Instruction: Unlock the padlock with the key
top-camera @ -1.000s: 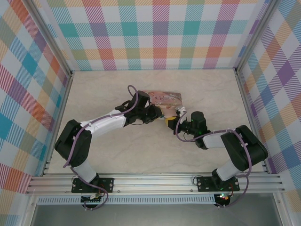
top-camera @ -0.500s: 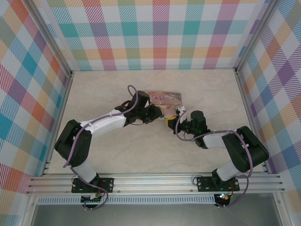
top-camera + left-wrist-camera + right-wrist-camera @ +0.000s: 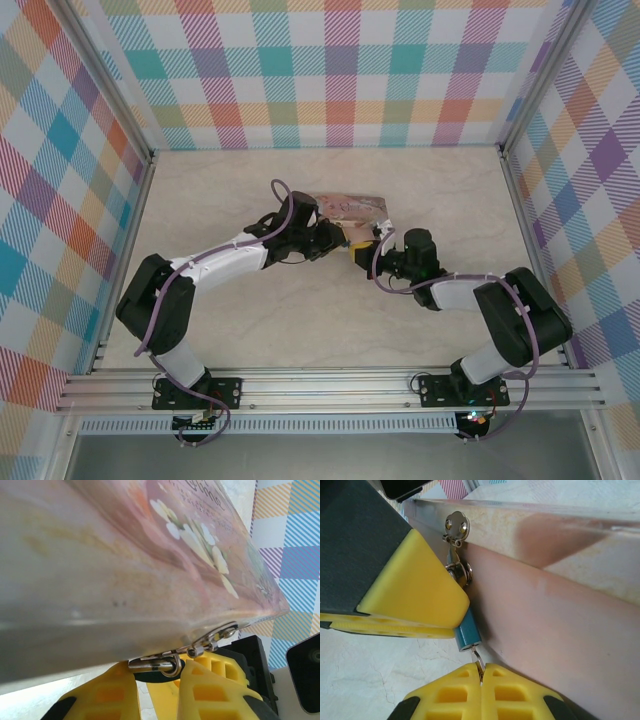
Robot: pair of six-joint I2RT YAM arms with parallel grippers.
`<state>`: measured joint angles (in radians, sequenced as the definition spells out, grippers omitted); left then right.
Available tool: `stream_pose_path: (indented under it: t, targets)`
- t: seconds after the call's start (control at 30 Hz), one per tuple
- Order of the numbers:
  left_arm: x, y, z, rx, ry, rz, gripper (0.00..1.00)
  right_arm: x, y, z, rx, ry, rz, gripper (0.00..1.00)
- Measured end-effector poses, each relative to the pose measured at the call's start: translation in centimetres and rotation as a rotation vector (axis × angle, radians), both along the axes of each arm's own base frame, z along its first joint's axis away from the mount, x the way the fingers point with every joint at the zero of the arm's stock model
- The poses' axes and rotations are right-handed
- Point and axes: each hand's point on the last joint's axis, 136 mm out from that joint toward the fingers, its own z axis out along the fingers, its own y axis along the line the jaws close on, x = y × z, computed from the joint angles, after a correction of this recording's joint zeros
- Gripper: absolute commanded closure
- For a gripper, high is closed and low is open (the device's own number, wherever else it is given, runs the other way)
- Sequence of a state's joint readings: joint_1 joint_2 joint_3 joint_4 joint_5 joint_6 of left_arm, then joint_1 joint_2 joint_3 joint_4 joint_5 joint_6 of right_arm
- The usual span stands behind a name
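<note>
My left gripper grasped the padlock, lengthwise along the tin, keyhole toward my right gripper, clenched on the key.

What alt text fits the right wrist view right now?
The right gripper, shut on the thin key, holds its tip at the bottom of the teal padlock, which is hooked to the hasp on the pink tin. The left gripper's finger covers the padlock's upper half.

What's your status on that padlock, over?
Right fingers shut on key, key tip in padlock underside. Left fingers clamped on padlock, hung from tin hasp. Nothing in the way.
</note>
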<state>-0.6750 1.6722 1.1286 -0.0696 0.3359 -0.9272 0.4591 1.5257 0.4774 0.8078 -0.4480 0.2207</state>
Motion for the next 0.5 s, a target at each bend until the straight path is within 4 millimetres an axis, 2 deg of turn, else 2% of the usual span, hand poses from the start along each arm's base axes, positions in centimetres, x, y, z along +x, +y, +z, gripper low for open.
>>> stream_pose_path:
  t: [0.5]
  targets:
    - [0.34,0.39,-0.18,0.011,-0.002,0.017,0.89,0.33,0.43,-0.28,0.037,0.039,0.0,0.99]
